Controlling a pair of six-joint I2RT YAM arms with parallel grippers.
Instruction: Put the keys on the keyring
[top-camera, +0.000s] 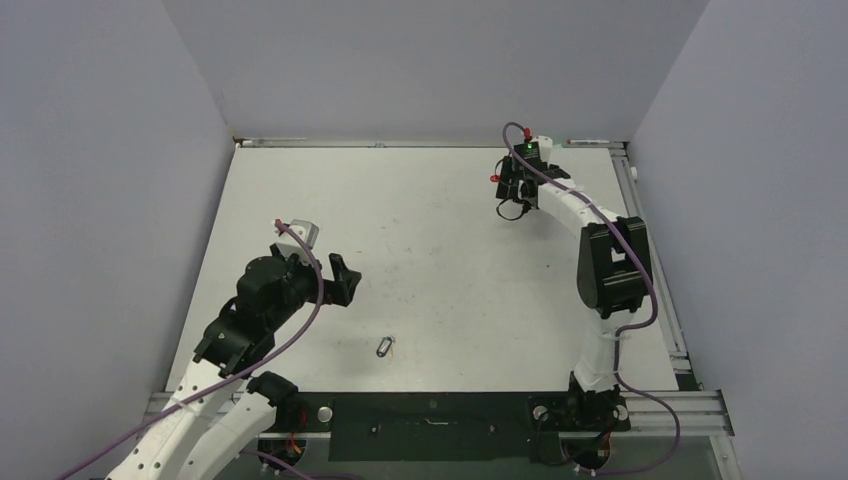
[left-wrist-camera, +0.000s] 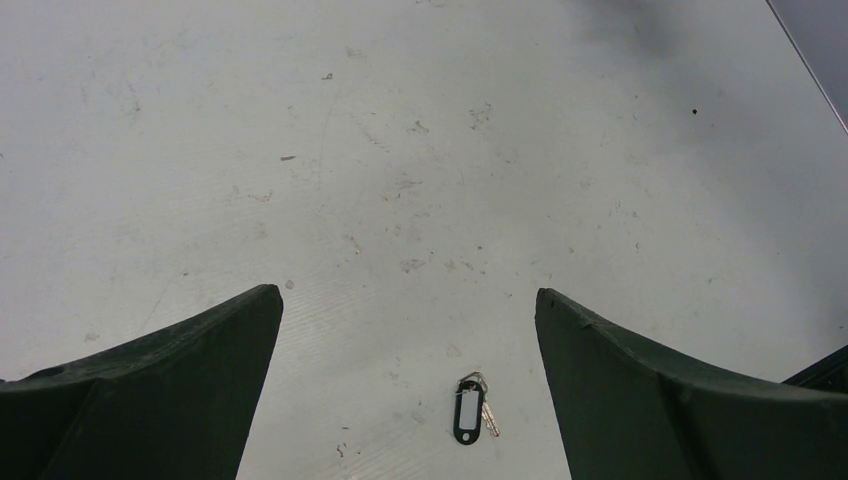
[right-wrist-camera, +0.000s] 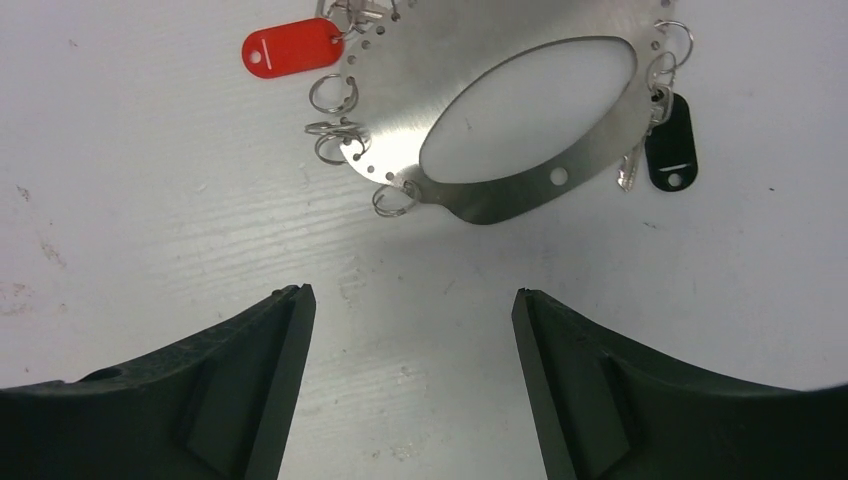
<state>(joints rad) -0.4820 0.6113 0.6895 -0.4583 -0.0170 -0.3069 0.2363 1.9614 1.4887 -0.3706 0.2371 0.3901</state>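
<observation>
We see a white table (top-camera: 450, 220) boxed in on three sides by plain grey panels: back wall (top-camera: 420, 60), left wall (top-camera: 90, 200), right wall (top-camera: 770, 220). The tabletop is matte and scuffed, with small dark marks (left-wrist-camera: 415, 265) showing up close. One aluminium rail (top-camera: 636, 195) runs along the table's right edge and another (top-camera: 690, 405) across the near edge, beside a black plate (top-camera: 430, 425). We get even, diffuse light with soft shadows.

One keyring (right-wrist-camera: 400, 80), one bunch of keys (left-wrist-camera: 470, 408), three plastic tags (right-wrist-camera: 292, 47).
</observation>
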